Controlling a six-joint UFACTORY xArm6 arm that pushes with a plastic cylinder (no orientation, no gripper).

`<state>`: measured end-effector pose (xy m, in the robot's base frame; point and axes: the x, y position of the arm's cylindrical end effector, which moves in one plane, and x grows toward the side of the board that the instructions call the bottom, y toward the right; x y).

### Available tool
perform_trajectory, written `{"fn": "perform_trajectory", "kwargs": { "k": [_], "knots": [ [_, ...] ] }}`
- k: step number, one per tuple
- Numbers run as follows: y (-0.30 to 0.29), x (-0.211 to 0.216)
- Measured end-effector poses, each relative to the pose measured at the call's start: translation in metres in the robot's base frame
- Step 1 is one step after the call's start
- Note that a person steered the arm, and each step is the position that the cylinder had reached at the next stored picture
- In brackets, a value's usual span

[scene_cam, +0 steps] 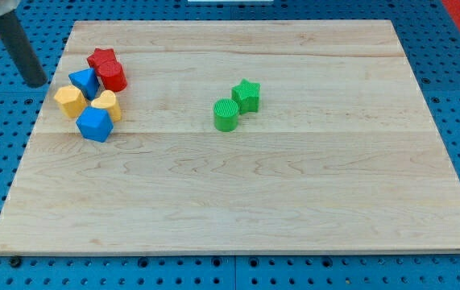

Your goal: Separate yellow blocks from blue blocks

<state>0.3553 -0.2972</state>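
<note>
From the one camera view, my tip [38, 82] sat at the far left, just off the wooden board's [238, 201] left edge over the blue pegboard [455, 97]. Being a bare rod, it had nothing to spread or pinch, and it touched no block. Just right of it lay the cluster. The yellow hexagonal block was nearest my tip, and the blue triangular block was pressed against the red blocks, a star [101, 59] and a cylinder [113, 76], on its right. Nearer the camera, the yellow hexagonal block [70, 101] and the yellow heart-like block [106, 105] flanked the blue cube [95, 124], all touching or nearly so. Well apart, mid-board, the green cylinder [226, 114] touched the green star [246, 96].
</note>
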Motion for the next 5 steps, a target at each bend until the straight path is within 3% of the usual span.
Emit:
{"fn": "perform_trajectory", "kwargs": {
  "k": [1,3,5],
  "knots": [
    [0.034,0.013],
    [0.012,0.032],
    [0.148,0.033]
  ]
}}
